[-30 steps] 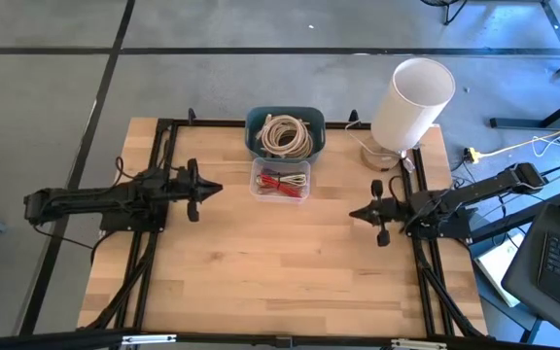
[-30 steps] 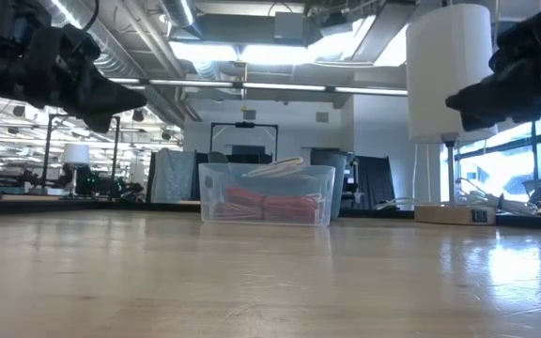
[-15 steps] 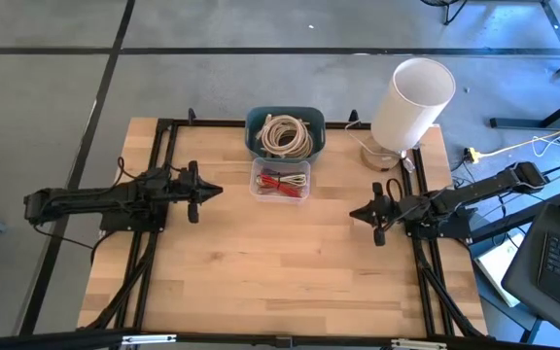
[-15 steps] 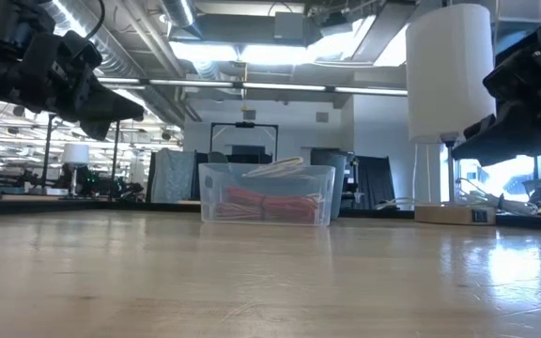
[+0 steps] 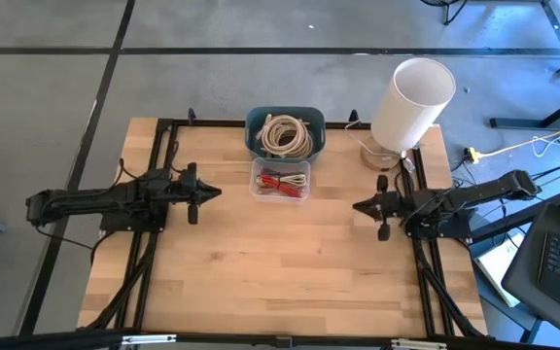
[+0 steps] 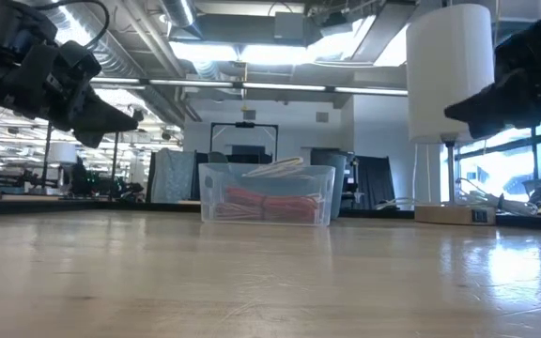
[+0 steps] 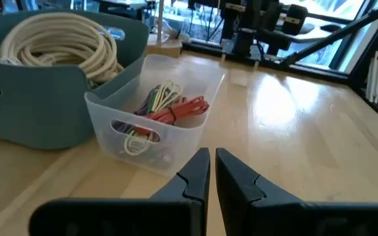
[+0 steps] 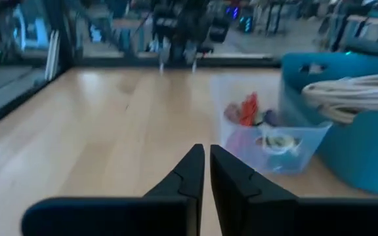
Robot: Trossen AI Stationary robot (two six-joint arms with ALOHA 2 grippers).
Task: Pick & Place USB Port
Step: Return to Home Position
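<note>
Left claw (image 5: 214, 192), centre left, is closed and empty. Right claw (image 5: 358, 207), centre right, is closed, holding nothing. Clear bin (image 5: 255, 181) of cables (image 5: 282, 184) sits upper centre.

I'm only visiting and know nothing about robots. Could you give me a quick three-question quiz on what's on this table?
1. True or false: the red charger cable lies inside the clear plastic bin.
2. Which is closer to the white cylindrical lamp: A, the left gripper, or B, the right gripper?
3. Fill in: the coiled beige cable sits in a ____ plastic tub.
Key: 1 true; 2 B; 3 teal.
</note>
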